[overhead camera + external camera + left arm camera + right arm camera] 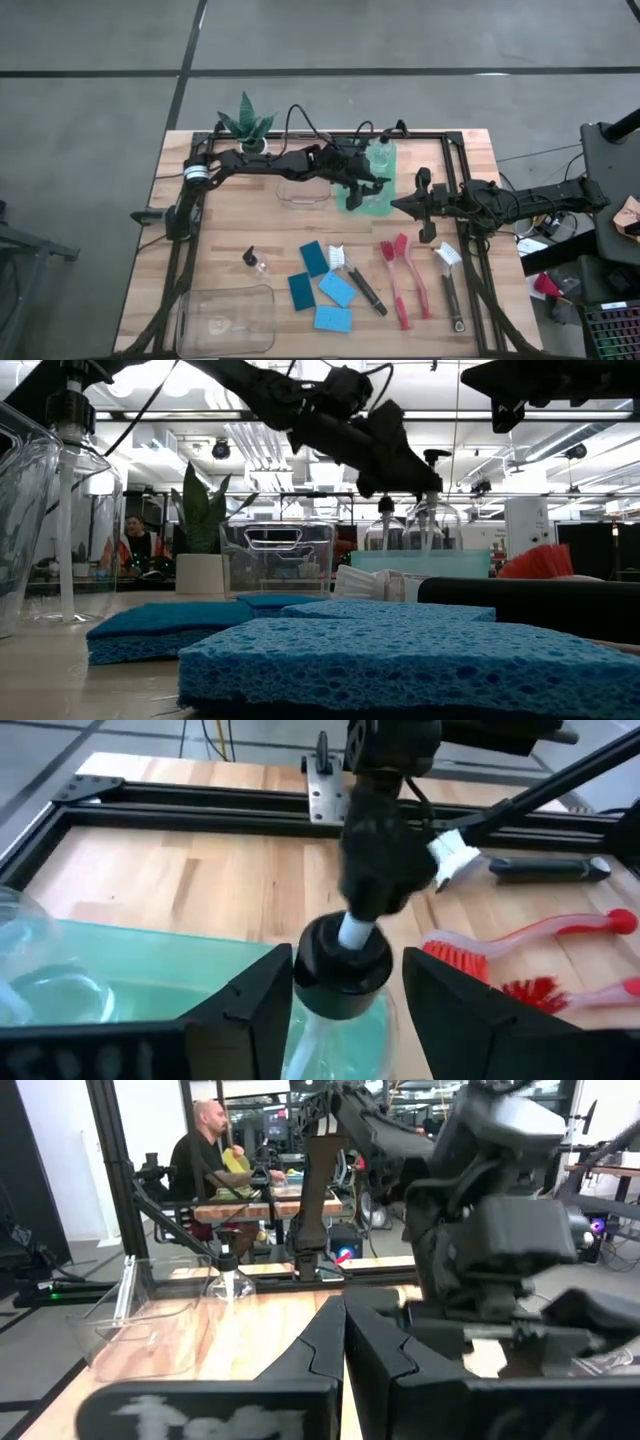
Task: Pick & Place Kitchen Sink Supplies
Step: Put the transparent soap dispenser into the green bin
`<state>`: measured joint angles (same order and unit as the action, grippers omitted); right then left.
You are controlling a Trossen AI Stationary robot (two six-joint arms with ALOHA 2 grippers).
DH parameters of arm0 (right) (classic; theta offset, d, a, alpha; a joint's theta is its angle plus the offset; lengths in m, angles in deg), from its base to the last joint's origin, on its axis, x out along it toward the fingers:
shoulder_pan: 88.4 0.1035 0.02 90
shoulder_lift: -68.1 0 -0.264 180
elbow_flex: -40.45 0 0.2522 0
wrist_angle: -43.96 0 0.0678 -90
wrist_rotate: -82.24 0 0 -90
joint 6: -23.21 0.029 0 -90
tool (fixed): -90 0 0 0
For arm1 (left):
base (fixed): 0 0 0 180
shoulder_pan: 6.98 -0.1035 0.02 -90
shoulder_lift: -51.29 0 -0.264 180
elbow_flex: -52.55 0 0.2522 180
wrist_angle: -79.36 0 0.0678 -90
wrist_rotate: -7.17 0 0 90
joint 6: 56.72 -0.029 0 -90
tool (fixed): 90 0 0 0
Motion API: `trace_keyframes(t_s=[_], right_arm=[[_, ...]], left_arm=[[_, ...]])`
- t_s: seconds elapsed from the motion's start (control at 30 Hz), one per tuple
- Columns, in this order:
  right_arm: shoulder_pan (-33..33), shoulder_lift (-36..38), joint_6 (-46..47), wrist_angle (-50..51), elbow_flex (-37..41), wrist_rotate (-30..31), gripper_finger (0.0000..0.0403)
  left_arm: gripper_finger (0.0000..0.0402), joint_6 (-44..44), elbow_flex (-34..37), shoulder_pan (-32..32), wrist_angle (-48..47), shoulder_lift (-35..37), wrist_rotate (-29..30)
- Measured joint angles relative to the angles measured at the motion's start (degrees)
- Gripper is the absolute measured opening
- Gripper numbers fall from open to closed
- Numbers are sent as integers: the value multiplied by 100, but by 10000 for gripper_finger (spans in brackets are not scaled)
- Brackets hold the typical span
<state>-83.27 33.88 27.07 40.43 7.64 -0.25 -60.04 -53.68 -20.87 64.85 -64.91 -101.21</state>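
A small clear bottle with a black pump top (pixel 340 960) stands upright in the green bin (pixel 130 970) at the table's far middle. My left gripper (pixel 377 182) is open, with one finger on either side of the bottle's cap. Another clear bottle (pixel 380 155) stands farther back in the same bin. A third bottle (pixel 255 260) stands upright on the table. Several blue sponges (pixel 322 288), two red brushes (pixel 405 280) and two black brushes (pixel 360 285) lie near the front. My right gripper (pixel 400 205) is shut, level and touching nothing, just right of the green bin. My left gripper slants down from the table's left, with the bottle's black cap (pixel 335 982) between its fingers. One finger (pixel 255 1005) lies against or right beside the cap; I cannot tell whether it touches. The other finger (pixel 455 1010) stands apart from it.
A clear bin (pixel 305 192) stands left of the green bin, and another (pixel 225 320) at the near left corner. A potted plant (pixel 245 128) stands at the far left. A black frame (pixel 455 150) runs around the table. A person (pixel 210 1160) sits beyond the table.
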Motion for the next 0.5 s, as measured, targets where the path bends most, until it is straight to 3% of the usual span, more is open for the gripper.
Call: trace_keyframes(t_s=[0.33, 0.5], right_arm=[[0, 1, 1, 17, 0, 0, 8], [0, 0, -59, -22, 0, 0, 8]], left_arm=[[181, -305, -4, -22, -1141, 647, 54], [181, -315, -9, -24, -1379, 923, 437]])
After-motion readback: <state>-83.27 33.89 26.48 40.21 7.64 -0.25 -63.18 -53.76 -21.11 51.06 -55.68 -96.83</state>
